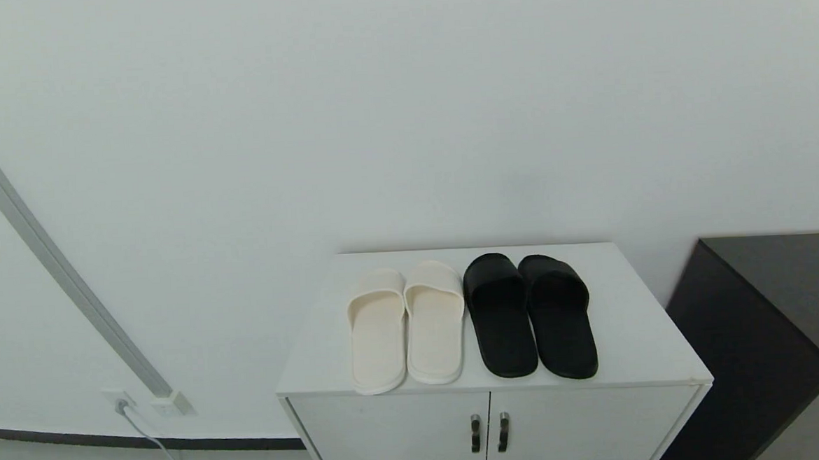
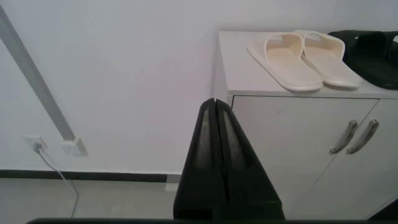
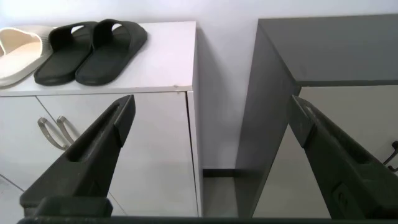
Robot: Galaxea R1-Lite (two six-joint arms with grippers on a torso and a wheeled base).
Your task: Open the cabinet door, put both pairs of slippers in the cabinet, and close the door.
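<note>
A low white cabinet (image 1: 639,330) stands against the wall with both doors closed and two metal handles (image 1: 489,433) side by side. On its top lie a cream pair of slippers (image 1: 406,325) on the left and a black pair of slippers (image 1: 529,313) on the right. My left gripper (image 2: 215,107) is shut with nothing in it, low and to the left of the cabinet (image 2: 292,134). My right gripper (image 3: 211,112) is open, to the right of the cabinet (image 3: 155,149), well away from the black slippers (image 3: 90,51).
A dark grey cabinet (image 1: 772,337) stands close to the right of the white one, with a narrow gap between them. On the left wall there is a slanted cable duct (image 1: 54,263) and a socket with a plugged-in cable (image 1: 121,403).
</note>
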